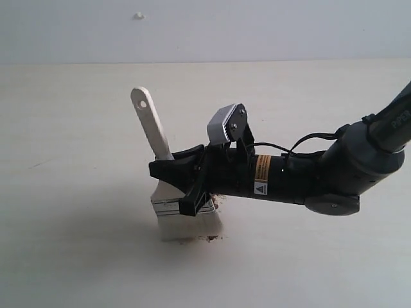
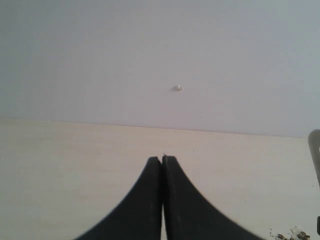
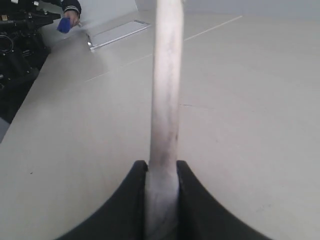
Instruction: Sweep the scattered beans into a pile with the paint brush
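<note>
The paint brush stands nearly upright on the pale table, its off-white bristles pressed on the surface and its wooden handle leaning back to the left. My right gripper is shut on the handle just above the silver ferrule; in the right wrist view the handle rises from between the fingertips of that gripper. A few reddish-brown beans lie at the bristles' right edge, and most are hidden behind the brush. My left gripper is shut and empty over bare table, with some beans at the corner of its view.
A small white speck sits on the back wall. The right wrist view shows dark equipment, a hand with a blue object and a flat white panel beyond the table's far end.
</note>
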You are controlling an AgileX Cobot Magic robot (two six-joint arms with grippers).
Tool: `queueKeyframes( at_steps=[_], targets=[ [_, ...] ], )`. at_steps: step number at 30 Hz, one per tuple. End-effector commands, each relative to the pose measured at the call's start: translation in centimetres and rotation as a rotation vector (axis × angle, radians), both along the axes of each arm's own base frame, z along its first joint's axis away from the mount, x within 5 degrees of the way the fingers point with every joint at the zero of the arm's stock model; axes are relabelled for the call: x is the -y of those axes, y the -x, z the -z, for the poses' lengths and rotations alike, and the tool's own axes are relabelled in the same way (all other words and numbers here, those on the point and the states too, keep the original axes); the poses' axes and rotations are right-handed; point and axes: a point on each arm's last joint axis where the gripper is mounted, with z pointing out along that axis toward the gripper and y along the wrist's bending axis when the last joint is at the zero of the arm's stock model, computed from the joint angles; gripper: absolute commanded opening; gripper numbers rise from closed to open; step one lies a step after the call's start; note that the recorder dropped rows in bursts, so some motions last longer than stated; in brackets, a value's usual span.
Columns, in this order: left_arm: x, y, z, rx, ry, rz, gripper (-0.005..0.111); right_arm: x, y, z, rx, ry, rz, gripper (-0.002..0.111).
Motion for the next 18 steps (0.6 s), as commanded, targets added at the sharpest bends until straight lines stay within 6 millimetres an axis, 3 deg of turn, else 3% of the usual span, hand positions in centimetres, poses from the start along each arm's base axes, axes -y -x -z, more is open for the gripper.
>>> queueKeyframes(
  at_steps=[1, 6, 13, 18],
  targets=[
    [0.0, 0.1, -0.1, 0.006, 0.008, 0.004, 0.000, -0.1, -0.8, -0.3, 0.020, -0.012, 0.020, 0.000],
    [0.0, 0.1, -0.1, 0.006, 0.008, 0.004, 0.000, -0.2, -1.4, -0.6, 0.028, -0.029, 0.040, 0.000],
    [0.0, 0.1, -0.1, 0.006, 0.008, 0.004, 0.000, -0.6, 0.1, -1.0, -0.072, -0.034, -0.116, 0.000],
    [0.0, 0.1, -0.1, 0.006, 0.008, 0.004, 0.000, -0.7, 0.2, -1.8, -0.132, -0.061, -0.113, 0.000]
  ],
)
